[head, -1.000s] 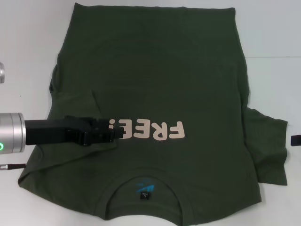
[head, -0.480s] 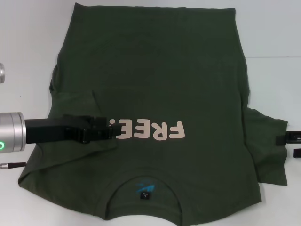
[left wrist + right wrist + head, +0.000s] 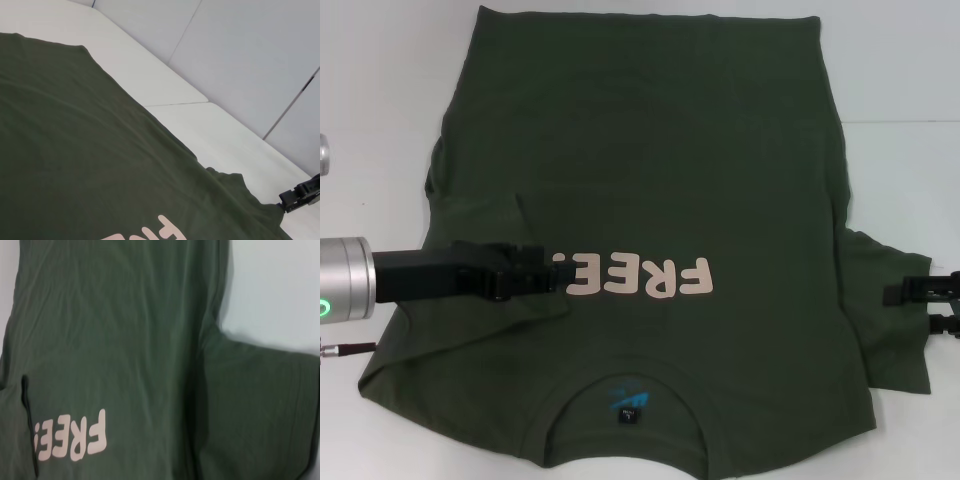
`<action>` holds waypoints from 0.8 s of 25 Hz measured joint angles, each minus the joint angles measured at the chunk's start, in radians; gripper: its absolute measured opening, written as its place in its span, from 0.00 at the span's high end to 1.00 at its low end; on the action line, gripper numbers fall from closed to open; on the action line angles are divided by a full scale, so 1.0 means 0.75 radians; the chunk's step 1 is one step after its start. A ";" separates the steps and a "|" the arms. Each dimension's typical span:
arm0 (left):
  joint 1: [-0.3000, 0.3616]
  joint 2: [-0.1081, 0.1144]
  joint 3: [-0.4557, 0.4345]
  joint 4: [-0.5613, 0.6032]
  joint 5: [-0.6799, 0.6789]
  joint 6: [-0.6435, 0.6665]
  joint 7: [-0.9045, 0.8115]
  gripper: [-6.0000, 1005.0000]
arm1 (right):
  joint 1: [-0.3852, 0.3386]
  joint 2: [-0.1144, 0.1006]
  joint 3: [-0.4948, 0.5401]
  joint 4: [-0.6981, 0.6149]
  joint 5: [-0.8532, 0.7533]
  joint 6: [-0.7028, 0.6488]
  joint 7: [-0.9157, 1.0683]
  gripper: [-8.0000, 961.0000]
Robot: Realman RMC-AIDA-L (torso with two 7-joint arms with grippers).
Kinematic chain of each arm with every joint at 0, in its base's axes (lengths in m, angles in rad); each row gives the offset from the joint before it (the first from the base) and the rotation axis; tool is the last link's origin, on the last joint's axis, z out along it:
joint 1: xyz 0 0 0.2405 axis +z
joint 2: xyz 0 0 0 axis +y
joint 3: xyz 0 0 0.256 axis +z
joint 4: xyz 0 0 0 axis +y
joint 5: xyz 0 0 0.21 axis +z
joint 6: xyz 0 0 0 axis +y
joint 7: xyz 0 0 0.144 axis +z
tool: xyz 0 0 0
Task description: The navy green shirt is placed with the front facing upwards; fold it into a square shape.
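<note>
The navy green shirt [image 3: 660, 170] lies flat on the white table, front up, with its collar and black neck label [image 3: 631, 408] nearest me. Its pink "FREE!" print [image 3: 640, 277] also shows in the right wrist view [image 3: 70, 440]. The left sleeve [image 3: 470, 230] is folded inward onto the body. My left gripper [image 3: 558, 275] sits low over that fold, beside the print's end. The right sleeve [image 3: 890, 320] lies spread out. At its outer edge, my right gripper [image 3: 920, 307] is open, one finger over the cloth.
The white table [image 3: 380, 100] extends left and right of the shirt, with a seam [image 3: 910, 122] at the right. A silver part [image 3: 323, 155] shows at the left edge. Grey wall panels [image 3: 250, 50] stand behind the table.
My right gripper has come in from the right edge to the end of the right sleeve. My left gripper has drawn back slightly to the left, uncovering more of the print.
</note>
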 joint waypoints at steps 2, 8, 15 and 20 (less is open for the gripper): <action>0.000 -0.001 0.001 0.000 0.000 -0.006 0.000 0.33 | 0.005 0.004 0.000 0.001 0.000 0.013 0.000 0.02; 0.000 -0.002 0.001 -0.003 0.000 -0.009 0.001 0.33 | 0.023 0.017 -0.009 0.002 0.000 0.022 0.000 0.02; 0.000 -0.002 0.003 -0.003 -0.001 -0.008 -0.003 0.33 | 0.033 0.023 -0.035 0.002 0.000 0.011 -0.014 0.10; 0.002 -0.001 0.007 -0.003 -0.002 -0.007 -0.007 0.33 | 0.021 0.021 -0.034 -0.007 0.001 0.015 -0.024 0.30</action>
